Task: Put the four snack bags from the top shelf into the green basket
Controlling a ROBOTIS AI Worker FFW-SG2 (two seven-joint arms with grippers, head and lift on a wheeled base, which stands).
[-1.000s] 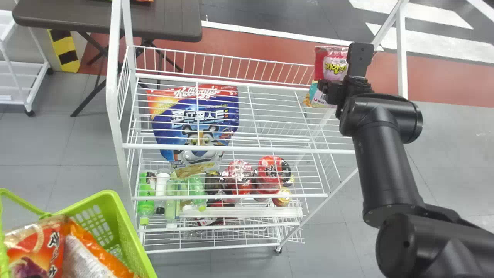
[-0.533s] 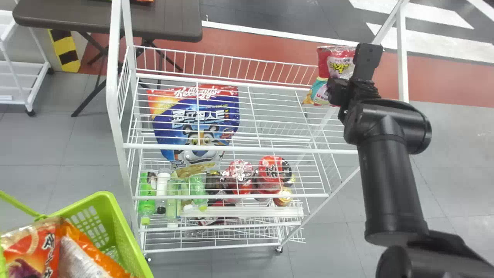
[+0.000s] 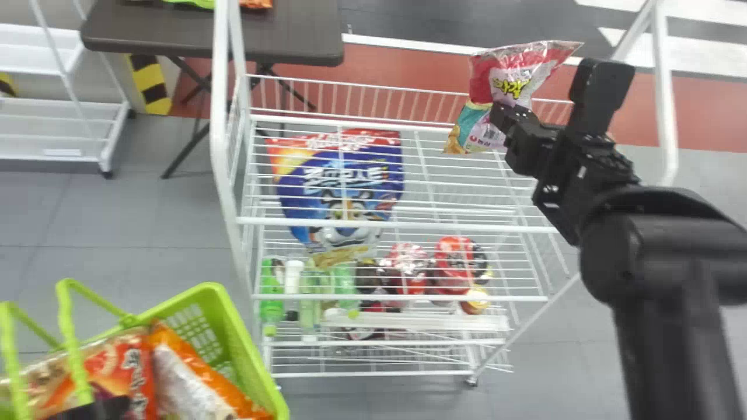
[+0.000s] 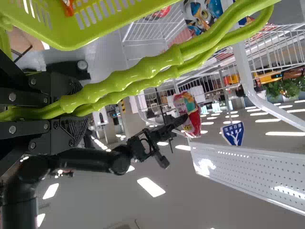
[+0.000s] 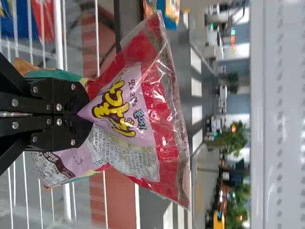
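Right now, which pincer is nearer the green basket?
The left pincer, gripping the green basket by its handles; the right pincer holds a snack bag farther off, at the top shelf.

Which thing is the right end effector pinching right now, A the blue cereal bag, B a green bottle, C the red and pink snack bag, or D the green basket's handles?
C: the red and pink snack bag tapers into the closed fingers of the right end effector.

The right arm (image 3: 683,256) is outstretched, its fingers (image 3: 525,140) pinched together.
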